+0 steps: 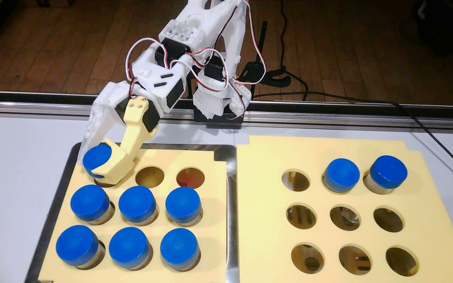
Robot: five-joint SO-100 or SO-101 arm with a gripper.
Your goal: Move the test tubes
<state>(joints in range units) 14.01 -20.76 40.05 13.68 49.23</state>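
Several test tubes with blue caps stand in the left yellow rack [214, 196], for example the one in the middle [137, 202]. My gripper [93, 164] is down at the rack's back left corner, shut on the cap of the test tube there [96, 158]. The white finger [94, 130] sits behind and left of that cap, and the yellow finger [122, 163] wraps its right and front side. That tube's clear body is hidden. Two more test tubes [342, 175] [388, 172] stand in the back row of the right yellow rack [274, 152].
The left rack rests in a metal tray [229, 212] and has two empty holes [149, 177] [190, 178] in its back row. The right rack has several empty holes. The arm base [220, 108] is clamped at the table's far edge, with cables [437, 141] trailing right.
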